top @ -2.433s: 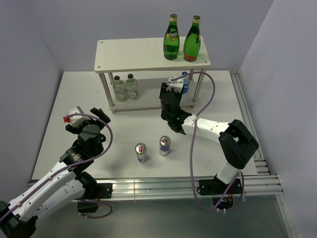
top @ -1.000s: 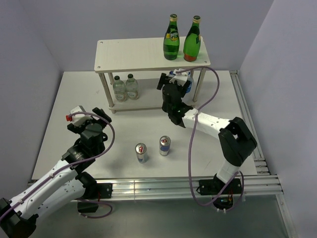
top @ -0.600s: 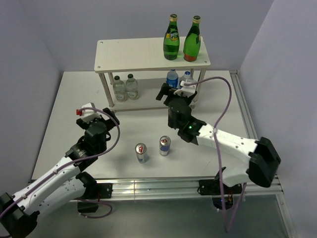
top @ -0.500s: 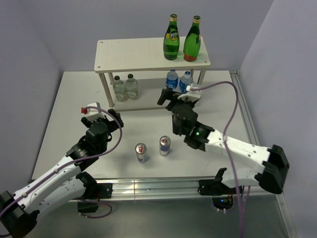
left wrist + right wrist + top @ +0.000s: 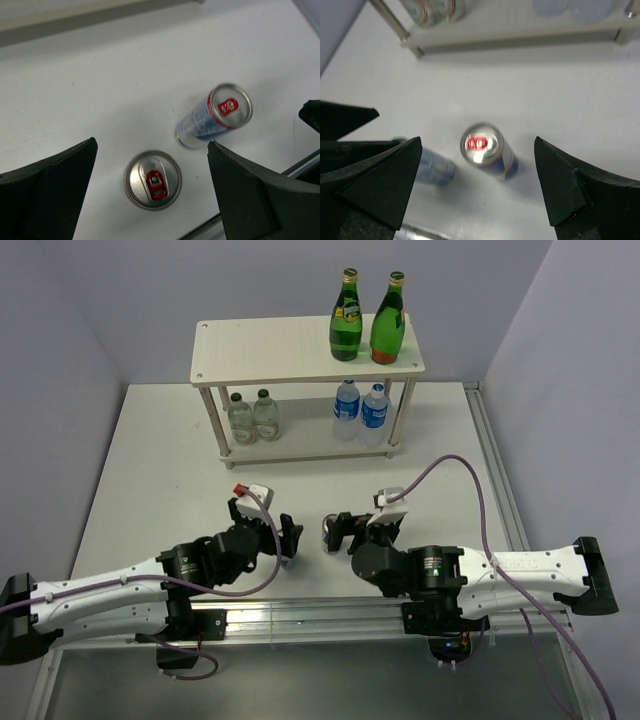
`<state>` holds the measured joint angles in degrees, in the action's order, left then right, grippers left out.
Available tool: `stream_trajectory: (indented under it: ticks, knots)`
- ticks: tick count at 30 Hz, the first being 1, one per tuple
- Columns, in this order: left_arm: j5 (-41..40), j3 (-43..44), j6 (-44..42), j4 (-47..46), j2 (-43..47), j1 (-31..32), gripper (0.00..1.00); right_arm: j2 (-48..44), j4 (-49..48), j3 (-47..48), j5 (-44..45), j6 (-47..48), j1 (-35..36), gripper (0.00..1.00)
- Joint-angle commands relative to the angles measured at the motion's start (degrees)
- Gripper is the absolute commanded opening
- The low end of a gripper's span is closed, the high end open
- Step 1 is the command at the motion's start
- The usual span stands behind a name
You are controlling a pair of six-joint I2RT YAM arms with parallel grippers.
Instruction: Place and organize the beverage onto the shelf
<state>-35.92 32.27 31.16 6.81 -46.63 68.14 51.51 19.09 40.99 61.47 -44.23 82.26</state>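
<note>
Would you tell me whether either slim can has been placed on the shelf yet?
No, one can and the second can both sit on the white table in the left wrist view.

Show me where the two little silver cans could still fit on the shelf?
The pale two-level shelf's top board is bare from its left end up to the two tall green glass bottles. Below, a gap lies between the two clear bottles and two blue-labelled water bottles. Both lower ends and the top right are crowded.

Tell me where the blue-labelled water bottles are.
In the top view, the blue-labelled water bottles stand side by side on the lower board of the shelf, right end, below the green glass bottles.
</note>
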Motion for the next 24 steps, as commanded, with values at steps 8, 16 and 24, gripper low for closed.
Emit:
stream_trajectory:
  ticks: [8,16,24]
  knots:
    - [-14.9,1.3,15.1,11.0,-7.7,12.9,0.99,2.3,16.9,-4.3,2.3,-24.2,7.3,1.00]
    - [-17.5,-1.1,18.8,6.7,-13.0,12.9,0.99,8.2,8.1,-5.9,2.8,-21.0,7.2,1.00]
    - [-20.7,-1.2,17.1,-3.4,-23.3,12.1,0.94,14.2,-3.3,-7.2,0.2,-14.5,4.1,1.00]
